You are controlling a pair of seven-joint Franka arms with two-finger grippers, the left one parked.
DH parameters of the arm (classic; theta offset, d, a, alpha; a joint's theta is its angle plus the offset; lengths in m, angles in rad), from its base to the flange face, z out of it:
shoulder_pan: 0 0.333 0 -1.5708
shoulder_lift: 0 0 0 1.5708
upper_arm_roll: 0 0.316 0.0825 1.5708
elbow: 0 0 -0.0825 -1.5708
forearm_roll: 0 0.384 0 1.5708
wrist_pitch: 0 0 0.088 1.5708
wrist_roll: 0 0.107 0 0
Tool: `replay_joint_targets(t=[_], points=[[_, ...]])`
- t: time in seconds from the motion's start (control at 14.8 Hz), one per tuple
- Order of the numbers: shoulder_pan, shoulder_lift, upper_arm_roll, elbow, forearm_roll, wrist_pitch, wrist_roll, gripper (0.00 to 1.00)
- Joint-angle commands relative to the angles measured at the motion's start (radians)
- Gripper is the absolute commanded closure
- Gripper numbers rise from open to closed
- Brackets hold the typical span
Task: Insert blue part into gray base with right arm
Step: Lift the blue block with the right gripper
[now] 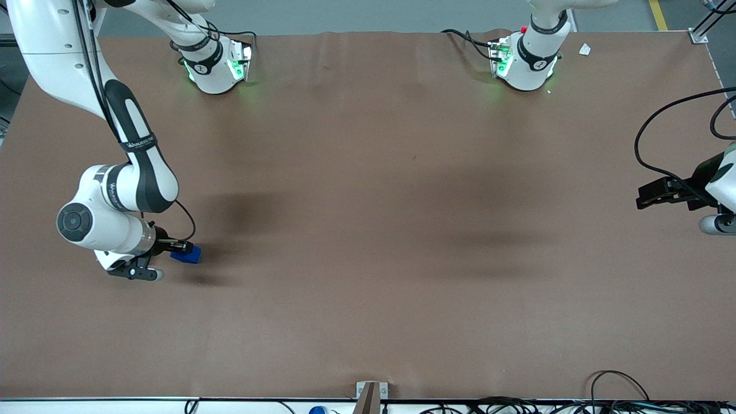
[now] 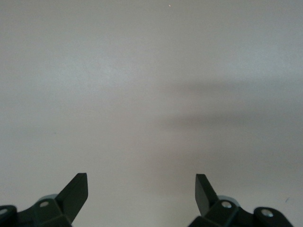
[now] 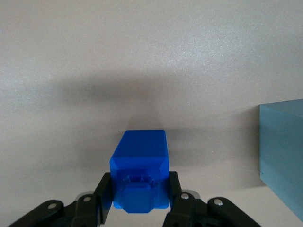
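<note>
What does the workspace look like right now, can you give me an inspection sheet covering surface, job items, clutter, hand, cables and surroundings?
Surface: brown table, flat, with soft shadows.
Blue part: blue part gripped between the fingers of the hand, stub end facing the wrist camera.
Gray base: gray base rests on the table beside the held part, apart from it; only one edge shows in the wrist view, and the arm hides it from the front view.
Clutter: small white scrap near the parked arm's mount.
Hand: right arm's hand low over the table toward the working arm's end, shut on the blue part.
Cables: black cables bundled along the table edge nearest the front camera.
Surroundings: gray floor with yellow line.
</note>
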Motion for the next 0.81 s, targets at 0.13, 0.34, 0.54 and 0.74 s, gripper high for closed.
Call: replay_joint_targets(t=[0.13, 0.34, 0.54, 0.74], points=[[0.007, -0.007, 0.001, -0.001, 0.013, -0.005, 0.015, 0.83], [0.007, -0.009, 0.001, 0.002, 0.013, -0.005, 0.015, 0.87], [0.007, -0.012, 0.001, 0.008, 0.012, -0.005, 0.014, 0.89], [0.007, -0.013, 0.001, 0.011, 0.012, -0.013, 0.014, 0.89]])
